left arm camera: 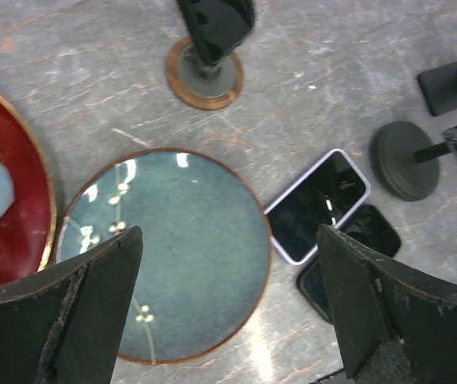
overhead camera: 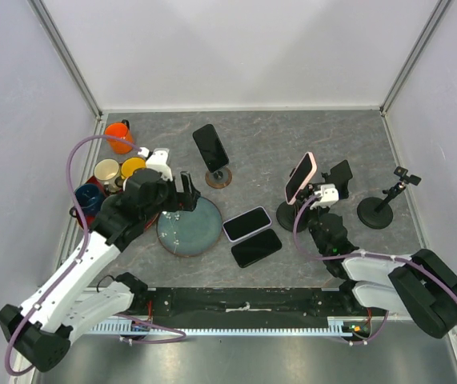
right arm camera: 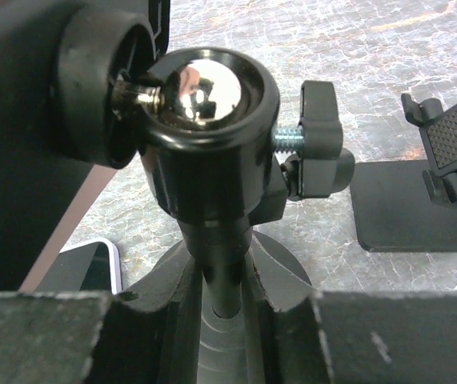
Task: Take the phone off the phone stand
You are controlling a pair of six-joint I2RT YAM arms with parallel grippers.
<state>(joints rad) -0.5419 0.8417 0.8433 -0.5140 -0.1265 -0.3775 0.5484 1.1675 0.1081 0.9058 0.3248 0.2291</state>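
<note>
Phone (overhead camera: 300, 177), in a pink case, sits tilted in the cradle of the phone stand (right arm camera: 204, 136), right of the table's middle, with its dark face showing in the top view. The right gripper (right arm camera: 216, 320) has its jaws almost closed, one rough, dull grey finger (right arm camera: 36, 336) on each side of the stand's slim black post. Above the post a mirror-bright metal ball sits in a glossy black socket, with a lobed black knob (right arm camera: 318, 120) on a bare threaded screw; below is a round black base. Just beyond stands an empty holder (right arm camera: 450, 144) with a diamond-textured cradle (its foot is a flat square plate). The left gripper (left arm camera: 228, 312) has its jaws wide apart, above a round teal plate (left arm camera: 188, 256) that is glazed, copper-rimmed and speckled with reflections. Right of the plate two phones lie flat and touching: a white-edged phone (left arm camera: 318, 205) and a dark phone (left arm camera: 352, 256). Farther back, a black phone leans on a second stand (left arm camera: 206, 76) with a brown disc foot. At the left lie a red plate (left arm camera: 12, 200) and glossy mugs (overhead camera: 118, 134). The table (overhead camera: 260, 136) is a grey, stone-veined surface.
</note>
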